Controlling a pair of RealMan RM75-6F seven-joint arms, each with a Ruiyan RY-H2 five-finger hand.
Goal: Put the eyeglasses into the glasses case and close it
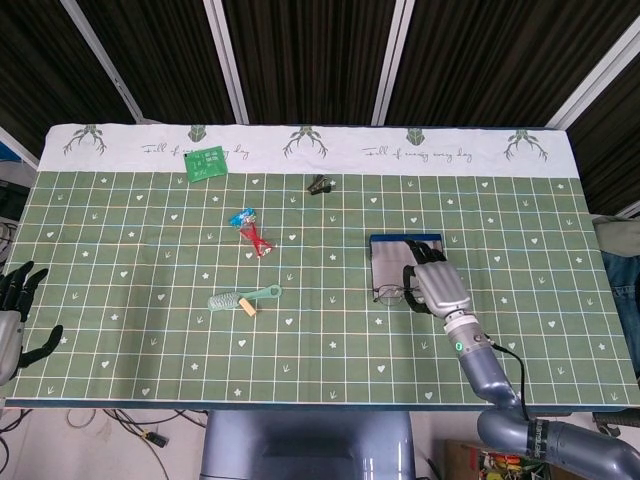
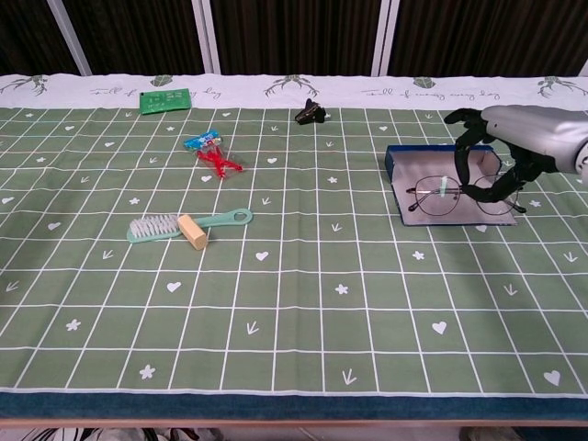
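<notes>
From the head view, the right hand (image 1: 437, 285) is holding the thin wire-framed round eyeglasses (image 1: 390, 293) over the open blue glasses case with grey lining (image 1: 385, 262). The left hand (image 1: 12, 318) is hanging at the table's left edge, fingers spread and holding nothing.

From the chest view, the right hand (image 2: 503, 156) is pinching the eyeglasses (image 2: 439, 196), which seem lifted above the glasses case (image 2: 398, 173). A teal-handled brush (image 2: 188, 224) is lying well apart on the green checked tablecloth (image 2: 276, 303).

Head view: high above near edge, looking steeply down, whole table (image 1: 120, 300) seen | Chest view: low at near edge, facing forward, closer | Shared: green checked tabletop, far white border.
</notes>
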